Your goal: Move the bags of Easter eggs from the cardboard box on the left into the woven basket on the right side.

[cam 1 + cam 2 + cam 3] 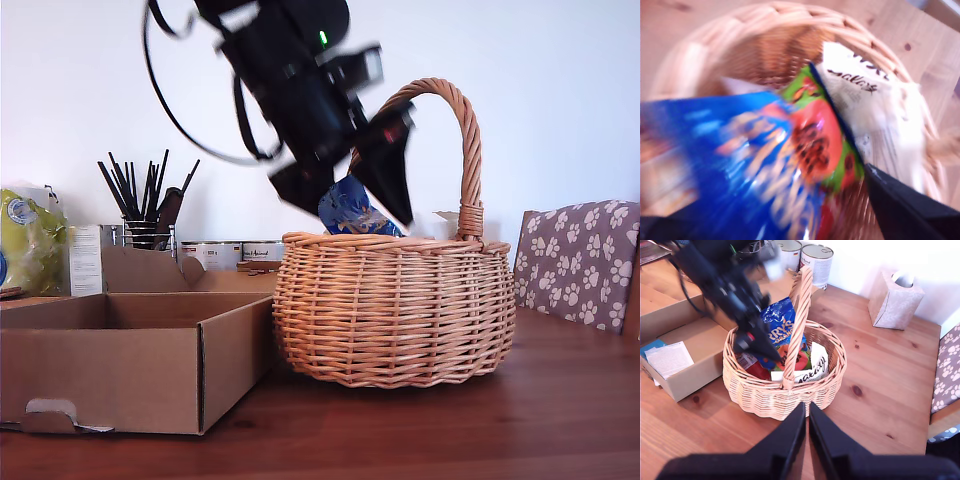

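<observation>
The woven basket [395,310] stands on the wooden table, at the exterior view's right of the cardboard box [120,375]. My first gripper [355,212] hangs over the basket's mouth, tilted, with its jaws wide apart. The dark blue and orange bag [350,210] sits upright between them, half inside the basket. The first wrist view shows that blue bag [715,150] blurred, a pouch with red and green print [815,145] and the white bag with black script [875,110] lying in the basket [790,10]. My second gripper [807,410] is shut and empty, high above the basket [775,397].
A yellow-green bag [25,245] and a holder of black pens [145,210] stand behind the carton. Two tins [815,257] and a tissue box [892,297] sit further back. A paw-print cushion [580,260] is at the exterior view's right. A paper slip [667,357] lies in the carton [690,375].
</observation>
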Motion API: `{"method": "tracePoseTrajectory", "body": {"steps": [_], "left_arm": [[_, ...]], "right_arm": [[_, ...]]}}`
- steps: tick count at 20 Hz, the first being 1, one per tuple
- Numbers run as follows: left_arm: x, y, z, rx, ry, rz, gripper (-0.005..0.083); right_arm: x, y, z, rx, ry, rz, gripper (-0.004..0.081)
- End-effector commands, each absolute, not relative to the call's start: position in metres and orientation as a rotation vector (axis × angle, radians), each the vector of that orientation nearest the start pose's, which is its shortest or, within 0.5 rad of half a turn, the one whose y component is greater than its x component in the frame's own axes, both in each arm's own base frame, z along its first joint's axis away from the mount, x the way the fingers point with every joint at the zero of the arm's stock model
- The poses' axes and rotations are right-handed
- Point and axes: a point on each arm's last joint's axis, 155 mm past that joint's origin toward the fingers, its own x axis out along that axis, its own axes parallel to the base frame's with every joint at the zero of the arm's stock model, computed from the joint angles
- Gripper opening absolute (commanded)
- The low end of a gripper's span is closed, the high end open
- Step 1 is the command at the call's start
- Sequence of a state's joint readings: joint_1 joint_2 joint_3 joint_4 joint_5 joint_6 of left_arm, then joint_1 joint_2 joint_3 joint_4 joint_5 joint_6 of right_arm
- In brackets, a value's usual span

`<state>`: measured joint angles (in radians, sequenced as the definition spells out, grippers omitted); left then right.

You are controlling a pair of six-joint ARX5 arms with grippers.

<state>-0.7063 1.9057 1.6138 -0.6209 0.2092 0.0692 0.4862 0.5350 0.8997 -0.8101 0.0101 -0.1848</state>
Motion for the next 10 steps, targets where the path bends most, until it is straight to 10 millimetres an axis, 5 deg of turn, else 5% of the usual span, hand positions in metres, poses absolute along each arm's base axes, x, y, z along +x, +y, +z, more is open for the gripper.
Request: {"method": "tracePoseTrajectory", "body": {"steps": [1, 4, 6, 8, 10], "left_arm": [[0.361, -0.341, 0.177, 0.321, 0.837, -0.846, 0.0634], [0.35, -0.308, 0.2, 0.345, 0.857, -0.8, 0.0583], [0.347, -0.292, 0.219, 0.328, 0.836, -0.779, 0.0329], [0.349, -0.279, 0.242, 0.305, 0.777, -0.759, -0.0037], [0.357, -0.263, 0.262, 0.271, 0.696, -0.72, -0.0018]], "right_arm": [[0.203, 0.106, 0.279, -0.287, 0.373, 0.511, -0.0013], [0.204, 0.109, 0.282, -0.266, 0.365, 0.519, -0.0013], [0.207, 0.114, 0.285, -0.216, 0.358, 0.526, -0.0013], [0.213, 0.117, 0.292, -0.207, 0.331, 0.522, -0.0013], [0.221, 0.118, 0.3, -0.187, 0.298, 0.509, -0.0013]]}}
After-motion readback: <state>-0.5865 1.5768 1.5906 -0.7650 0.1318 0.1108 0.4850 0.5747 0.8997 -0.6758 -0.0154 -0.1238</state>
